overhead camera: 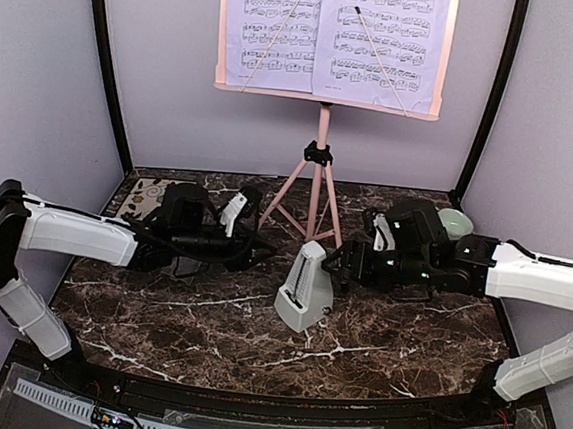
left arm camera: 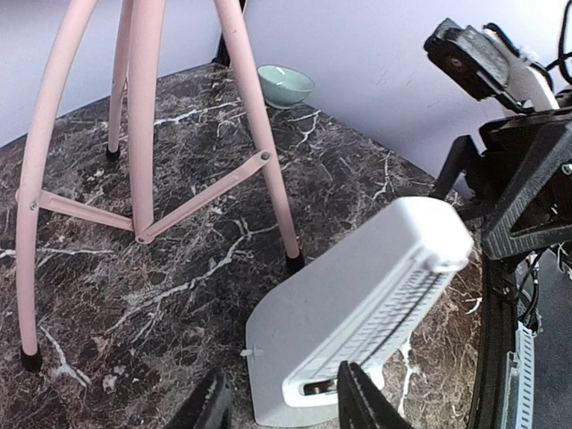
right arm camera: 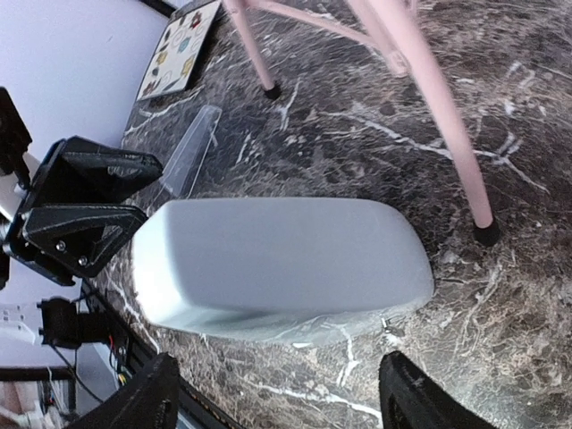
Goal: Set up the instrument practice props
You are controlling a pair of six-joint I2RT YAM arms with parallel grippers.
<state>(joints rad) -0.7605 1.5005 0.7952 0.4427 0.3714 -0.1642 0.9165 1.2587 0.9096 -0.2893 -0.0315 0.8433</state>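
Note:
The pink music stand stands upright on its tripod at the back centre. It holds two sheet-music pages side by side, one left and one right. The white pyramid metronome stands on the marble in front of the legs. My left gripper is open just left of it, with the metronome's base close ahead of the fingers. My right gripper is open wide just right of it, and the metronome lies ahead of its tips without touching them.
A pale green bowl sits at the back right behind the right arm, and also shows in the left wrist view. A floral tile lies at the back left. The stand's legs spread close behind the metronome. Purple walls enclose the table.

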